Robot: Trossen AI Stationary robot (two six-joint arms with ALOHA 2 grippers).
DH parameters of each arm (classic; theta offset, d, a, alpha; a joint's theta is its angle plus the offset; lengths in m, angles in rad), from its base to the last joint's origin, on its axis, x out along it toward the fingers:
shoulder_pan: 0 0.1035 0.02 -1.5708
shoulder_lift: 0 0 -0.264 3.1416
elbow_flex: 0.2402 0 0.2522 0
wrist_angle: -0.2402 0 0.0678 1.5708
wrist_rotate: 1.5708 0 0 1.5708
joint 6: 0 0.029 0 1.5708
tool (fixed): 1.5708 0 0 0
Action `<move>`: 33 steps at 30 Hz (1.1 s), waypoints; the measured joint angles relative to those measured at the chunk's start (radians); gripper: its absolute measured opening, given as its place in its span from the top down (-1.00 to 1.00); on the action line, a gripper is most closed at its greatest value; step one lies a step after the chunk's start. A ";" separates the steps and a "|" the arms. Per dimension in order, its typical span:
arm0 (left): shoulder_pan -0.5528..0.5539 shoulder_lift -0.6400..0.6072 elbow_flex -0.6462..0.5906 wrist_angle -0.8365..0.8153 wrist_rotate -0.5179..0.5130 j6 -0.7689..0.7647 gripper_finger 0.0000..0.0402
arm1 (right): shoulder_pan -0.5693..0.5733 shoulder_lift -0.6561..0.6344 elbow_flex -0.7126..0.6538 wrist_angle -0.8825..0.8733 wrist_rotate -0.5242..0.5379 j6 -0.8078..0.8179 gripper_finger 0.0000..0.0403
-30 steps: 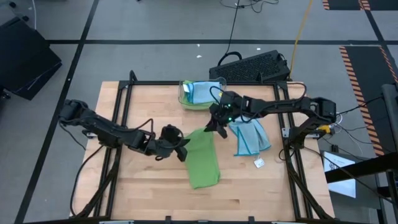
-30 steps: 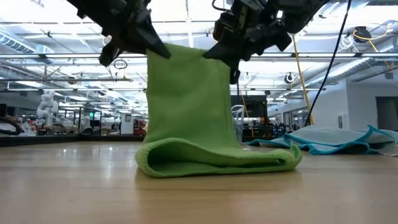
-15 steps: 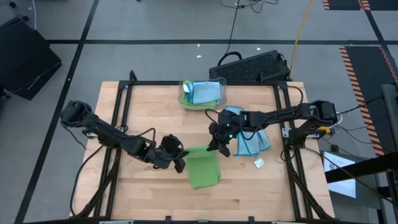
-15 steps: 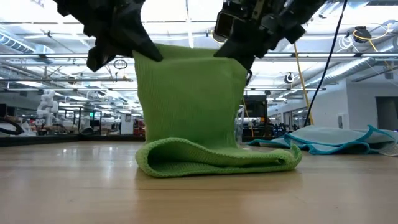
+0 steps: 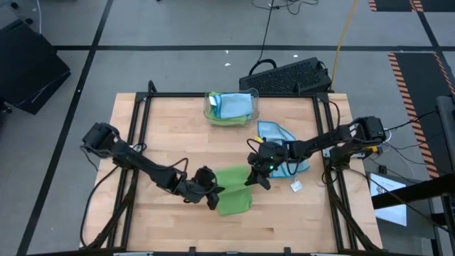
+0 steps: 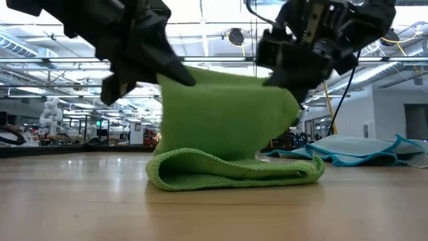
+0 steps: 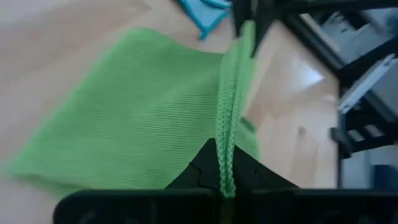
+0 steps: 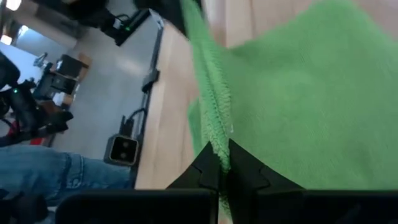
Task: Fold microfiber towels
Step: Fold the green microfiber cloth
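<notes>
A lime green microfiber towel (image 5: 234, 190) stands up from the table between my two grippers; its lower part (image 6: 234, 173) lies doubled on the wood. My left gripper (image 5: 213, 198) is shut on the raised edge's left end, and my right gripper (image 5: 257, 179) is shut on its right end. In the low view the left gripper (image 6: 179, 75) and the right gripper (image 6: 275, 79) hold that edge above the table. A light blue towel (image 5: 284, 153) lies crumpled to the right. My left gripper pinches the green towel's raised top edge (image 7: 225, 168) at its left corner between both fingers, slanting down from the table's left. One layer or several, I cannot tell. The edge runs nearly taut toward the other gripper; the cloth hangs below. My right gripper pinches the same top edge (image 8: 217, 146) at its right corner between both fingers, slanting down from the table's right. One layer or several, I cannot tell. The cloth hangs below the fingers, its lower fold on the table.
A clear bin (image 5: 231, 107) with blue and green cloths stands at the far middle of the table. A small white tag (image 5: 296, 186) lies near the right edge. A black case (image 5: 288, 75) lies on the floor beyond the table. Bare wood spreads at the near left.
Both grippers have moved toward the table's near edge and down, staying shut on the green towel's top edge. The raised part of the towel has sunk and leans over its lower fold, which has stayed in place on the table.
</notes>
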State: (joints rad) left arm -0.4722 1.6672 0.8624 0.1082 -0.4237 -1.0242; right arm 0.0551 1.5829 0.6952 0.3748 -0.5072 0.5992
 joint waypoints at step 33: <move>0.066 -0.046 -0.002 -0.131 -0.030 0.044 0.97 | -0.069 0.114 -0.033 0.250 0.086 0.136 0.98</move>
State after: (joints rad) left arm -0.4067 1.6211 0.8600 -0.0228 -0.4539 -0.9800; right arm -0.0134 1.6966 0.6627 0.6249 -0.4215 0.7349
